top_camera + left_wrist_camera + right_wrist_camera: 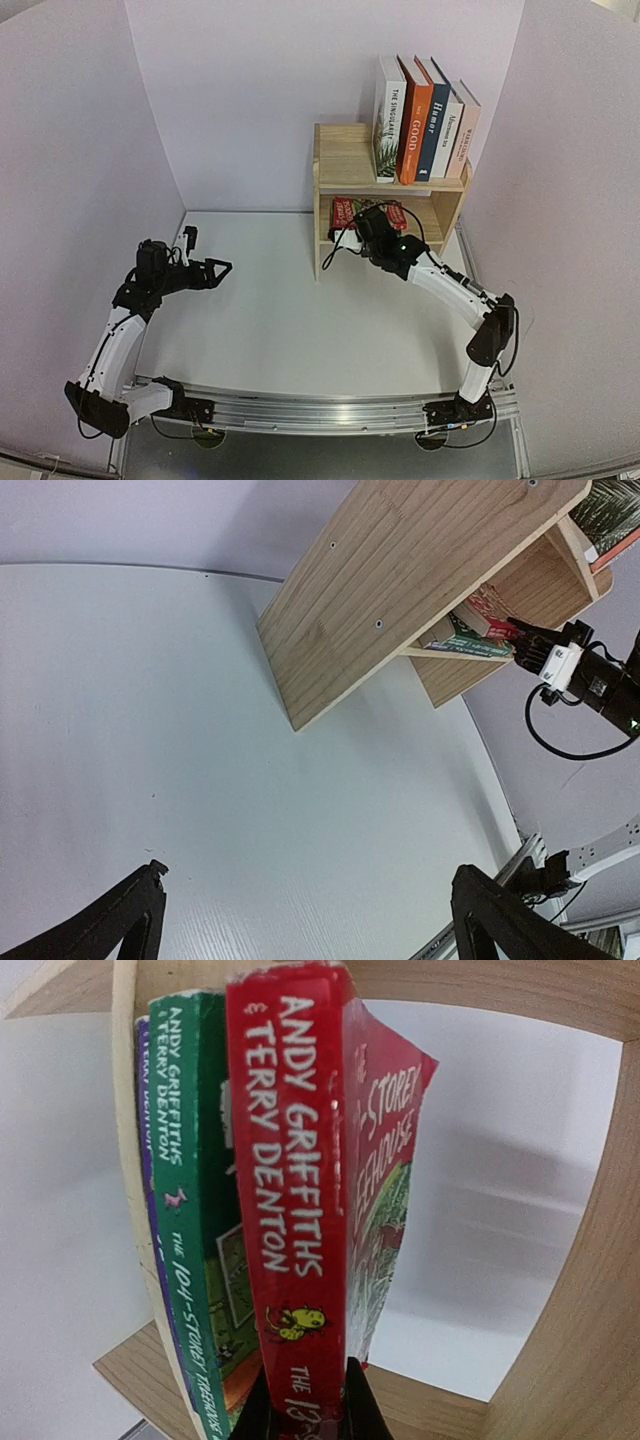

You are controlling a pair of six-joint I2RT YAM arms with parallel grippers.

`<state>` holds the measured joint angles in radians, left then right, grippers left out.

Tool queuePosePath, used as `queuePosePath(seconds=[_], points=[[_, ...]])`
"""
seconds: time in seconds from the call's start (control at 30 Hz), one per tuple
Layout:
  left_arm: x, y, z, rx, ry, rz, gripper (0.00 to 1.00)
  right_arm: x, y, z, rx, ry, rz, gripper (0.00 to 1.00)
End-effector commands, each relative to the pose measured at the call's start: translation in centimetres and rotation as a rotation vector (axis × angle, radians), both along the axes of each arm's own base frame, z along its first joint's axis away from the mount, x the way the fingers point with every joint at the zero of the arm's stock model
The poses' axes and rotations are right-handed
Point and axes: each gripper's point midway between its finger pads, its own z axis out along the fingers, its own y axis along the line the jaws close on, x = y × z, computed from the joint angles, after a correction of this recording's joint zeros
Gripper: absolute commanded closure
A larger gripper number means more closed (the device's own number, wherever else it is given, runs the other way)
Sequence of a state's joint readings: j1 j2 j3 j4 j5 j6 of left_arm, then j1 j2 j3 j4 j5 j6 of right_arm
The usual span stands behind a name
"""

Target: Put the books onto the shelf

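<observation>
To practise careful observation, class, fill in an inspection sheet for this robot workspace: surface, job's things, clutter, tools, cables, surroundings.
Surface: white table, with the shelf standing at its far right.
Job's things: wooden shelf; five books upright on the top tier; red paperback beside a green paperback in the lower tier.
Clutter: nothing seen.
Tools: left tool open, holding nothing, over the table; right tool shut on the red paperback's spine inside the lower tier.
Cables: black cable looping at the right wrist.
Surroundings: pale walls on three sides; metal rail along the near edge.
</observation>
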<state>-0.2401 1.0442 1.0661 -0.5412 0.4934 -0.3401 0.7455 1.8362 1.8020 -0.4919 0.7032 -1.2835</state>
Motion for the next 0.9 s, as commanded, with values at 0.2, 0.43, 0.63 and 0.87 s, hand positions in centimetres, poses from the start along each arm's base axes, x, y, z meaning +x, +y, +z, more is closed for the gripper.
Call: queuePosePath(seconds=[0.2,0.43,0.63,0.87], points=[[-0.2,0.3,-0.6,0.017,-0.007,0.008,0.01,0.1,1.3,-0.3,0.079,0.016,0.082,1.00],[0.0,0.4,-0.6,0.022,-0.008,0.011,0.01,0.6,0.7,-1.4,0.073,0.037,0.068,1.00],[0.0,0.4,-1.0,0.025,-0.003,0.010,0.01,1.0,0.2,-1.6,0.085,0.057,0.068,1.00],[0.1,0.3,-0.9,0.030,-0.005,0.005,0.01,1.7,0.7,-2.3,0.090,0.084,0.077,1.00]])
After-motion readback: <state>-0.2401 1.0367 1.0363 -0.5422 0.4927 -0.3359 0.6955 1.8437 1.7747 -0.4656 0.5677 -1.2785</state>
